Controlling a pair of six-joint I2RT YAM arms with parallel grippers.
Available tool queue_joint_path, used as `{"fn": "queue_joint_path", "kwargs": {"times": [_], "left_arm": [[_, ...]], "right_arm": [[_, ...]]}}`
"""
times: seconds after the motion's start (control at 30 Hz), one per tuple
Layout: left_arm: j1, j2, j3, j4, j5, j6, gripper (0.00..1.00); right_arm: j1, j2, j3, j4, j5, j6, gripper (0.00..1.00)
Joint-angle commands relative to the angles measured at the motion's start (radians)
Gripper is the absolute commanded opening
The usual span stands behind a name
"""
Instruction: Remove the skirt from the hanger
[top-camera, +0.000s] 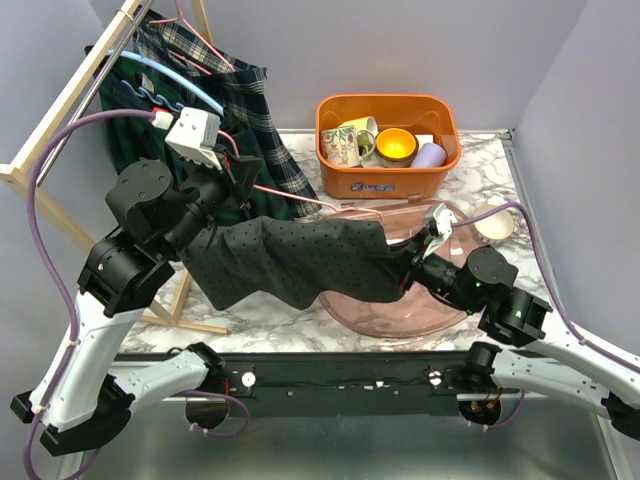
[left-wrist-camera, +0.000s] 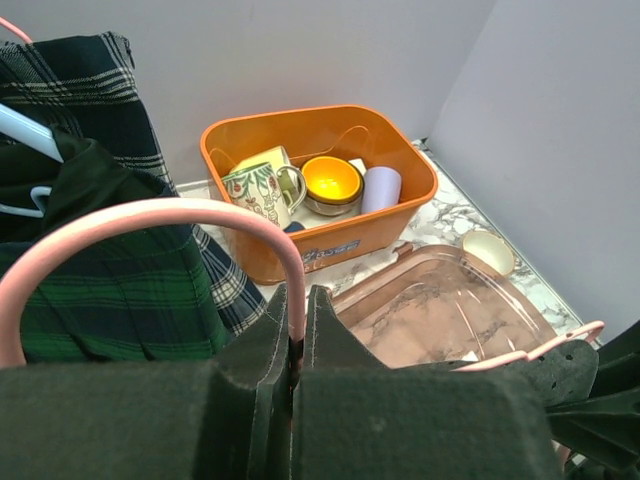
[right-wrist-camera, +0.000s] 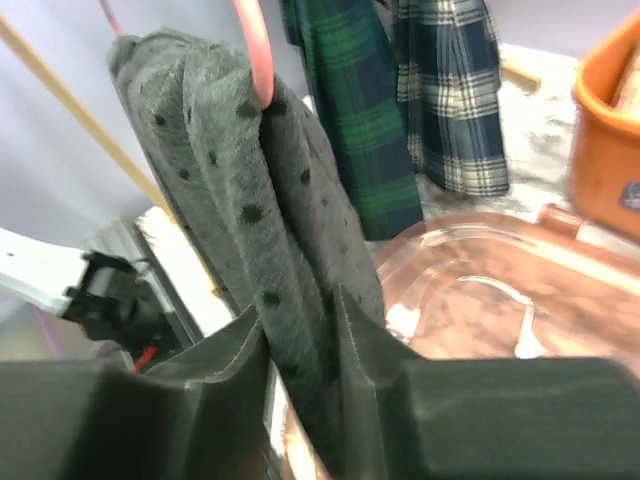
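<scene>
Right pincer (right-wrist-camera: 300, 325) is closing on the dotted skirt (right-wrist-camera: 215, 150) hanging between its fingers; left pincer (left-wrist-camera: 296, 305) grips the hanger (left-wrist-camera: 150, 215).

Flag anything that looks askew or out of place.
The dotted skirt is stretched sideways, off the rack: left tool grips its pink hanger, right tool is closing on the cloth. Nothing looks spilled or broken.
</scene>
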Motion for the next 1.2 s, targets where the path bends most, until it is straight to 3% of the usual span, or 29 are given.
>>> {"fn": "queue_joint_path", "kwargs": {"times": [0.0, 0.03, 0.23, 0.37, 0.47, 0.6, 0.77, 0.87, 1.03, 1.17], "left_arm": [[-0.004, 0.013, 0.04, 0.095, -0.05, -0.008, 0.0], [-0.004, 0.013, 0.04, 0.095, -0.05, -0.006, 0.0], [-0.004, 0.024, 0.043, 0.102, -0.054, -0.006, 0.0], [-0.004, 0.032, 0.033, 0.108, -0.06, -0.005, 0.0], [-0.004, 0.032, 0.023, 0.115, -0.062, -0.006, 0.0], [-0.004, 0.038, 0.023, 0.125, -0.091, 0.003, 0.0], [-0.004, 0.07, 0.106, 0.092, -0.279, 0.044, 0.0], [-0.004, 0.092, 0.158, 0.089, -0.324, 0.066, 0.0], [-0.003, 0.11, 0.213, 0.106, -0.329, 0.09, 0.0], [-0.004, 0.104, 0.235, 0.111, -0.318, 0.087, 0.0]], "right_arm": [[0.006, -0.006, 0.048, -0.086, 0.106, 0.021, 0.59], [0.006, -0.011, 0.053, -0.089, 0.106, 0.023, 0.59], [0.004, -0.024, 0.064, -0.066, 0.066, 0.009, 0.34], [0.004, -0.002, 0.09, -0.072, 0.084, 0.001, 0.32], [0.004, 0.011, 0.101, -0.072, 0.095, -0.003, 0.01], [0.004, -0.004, 0.079, -0.072, 0.205, 0.004, 0.01], [0.004, -0.092, 0.045, -0.146, 0.544, 0.05, 0.01], [0.004, -0.153, 0.041, -0.184, 0.644, 0.063, 0.01], [0.006, -0.205, 0.082, -0.209, 0.695, 0.029, 0.01], [0.006, -0.23, 0.172, -0.084, 0.562, -0.081, 0.01]]}}
